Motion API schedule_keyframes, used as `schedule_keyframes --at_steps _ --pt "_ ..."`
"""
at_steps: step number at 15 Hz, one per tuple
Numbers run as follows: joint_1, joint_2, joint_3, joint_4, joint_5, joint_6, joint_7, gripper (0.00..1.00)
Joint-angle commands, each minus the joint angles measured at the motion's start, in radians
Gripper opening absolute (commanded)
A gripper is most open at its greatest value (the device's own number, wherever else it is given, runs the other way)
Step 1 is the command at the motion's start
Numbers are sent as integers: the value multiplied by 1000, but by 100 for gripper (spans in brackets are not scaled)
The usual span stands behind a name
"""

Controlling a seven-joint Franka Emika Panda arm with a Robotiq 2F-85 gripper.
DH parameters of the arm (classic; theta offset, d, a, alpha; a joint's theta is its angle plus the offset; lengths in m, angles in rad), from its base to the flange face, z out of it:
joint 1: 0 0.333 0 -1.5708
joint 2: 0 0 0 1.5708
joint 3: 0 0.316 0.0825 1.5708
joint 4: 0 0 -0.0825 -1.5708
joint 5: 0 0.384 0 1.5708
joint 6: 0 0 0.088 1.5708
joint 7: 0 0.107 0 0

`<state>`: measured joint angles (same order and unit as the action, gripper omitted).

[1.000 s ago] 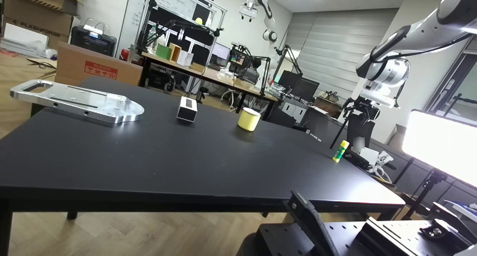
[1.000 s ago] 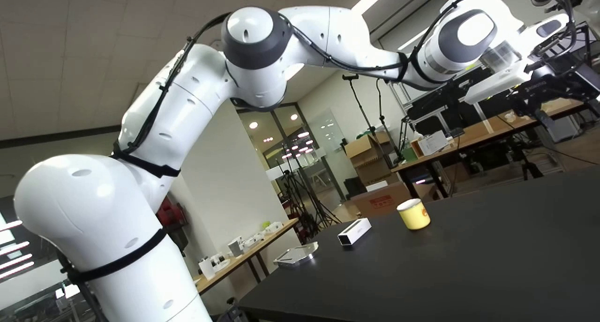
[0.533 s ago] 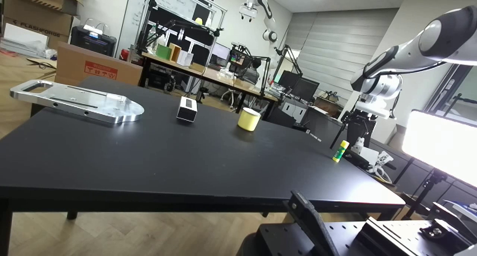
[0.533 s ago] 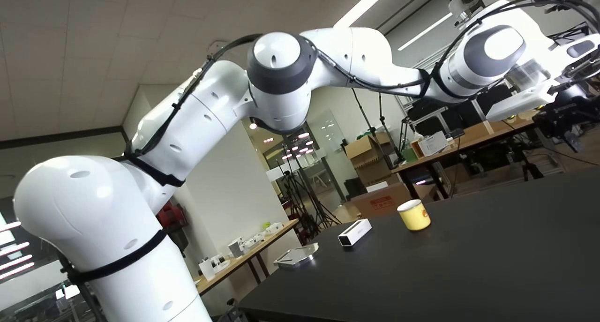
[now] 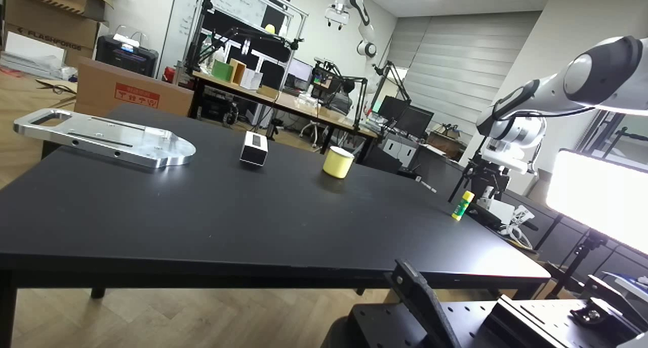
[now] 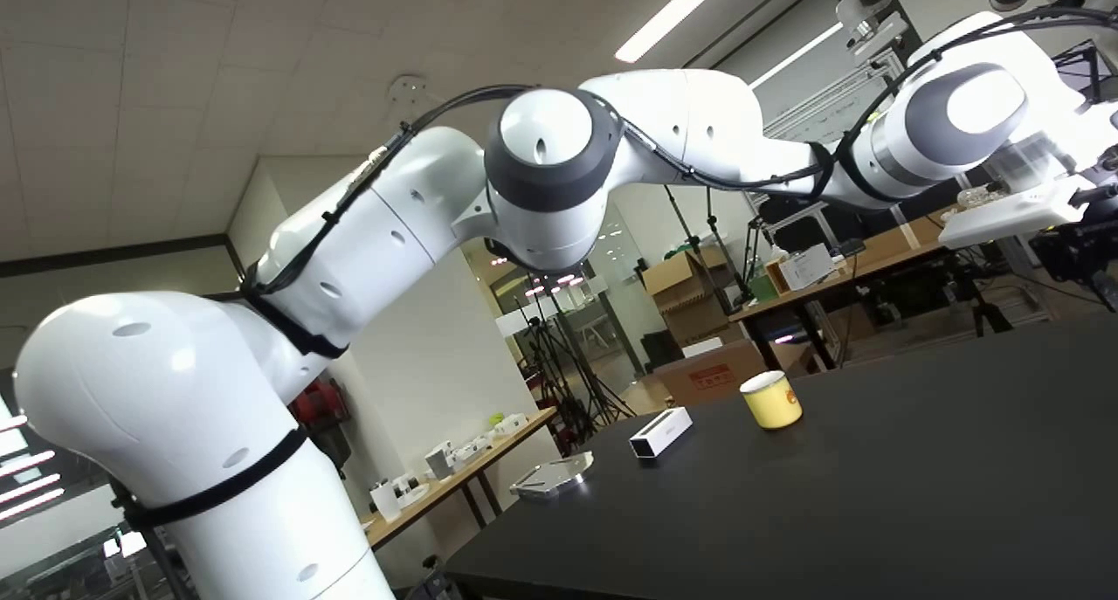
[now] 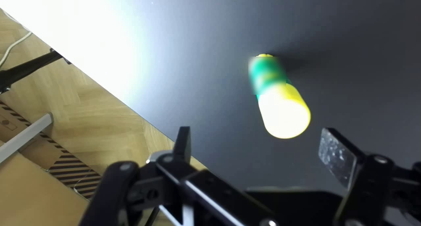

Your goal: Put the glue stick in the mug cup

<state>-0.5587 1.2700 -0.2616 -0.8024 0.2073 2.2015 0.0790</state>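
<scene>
Now that the smooth white jointed robot arm (image 6: 550,146) has sunk lower over the last second, the black two-sided metal claw (image 7: 259,147) is nearer the slim green, yellow-capped glue stick (image 7: 276,96). That stick stands upright and unmoved on the flat black worktop (image 5: 283,211). The claw is spread wide and holds nothing; in the wrist view the stick lies nearer one side of it. The short, round, pale yellow mug cup (image 5: 337,163) has not shifted, well apart. This looks like the approach, with centring and further lowering probably needed before any pinch.
</scene>
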Motion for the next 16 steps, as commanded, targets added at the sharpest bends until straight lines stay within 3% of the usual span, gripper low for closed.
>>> schedule_keyframes --at_steps 1,9,10,11,16 --pt "-38 59 46 106 -27 -41 45 100" --pt "-60 113 80 166 -34 -83 61 100" --pt "-62 121 81 175 -33 -80 66 75" --pt "-64 127 83 183 -33 -80 66 74" --pt "-74 154 96 226 -36 -89 58 39"
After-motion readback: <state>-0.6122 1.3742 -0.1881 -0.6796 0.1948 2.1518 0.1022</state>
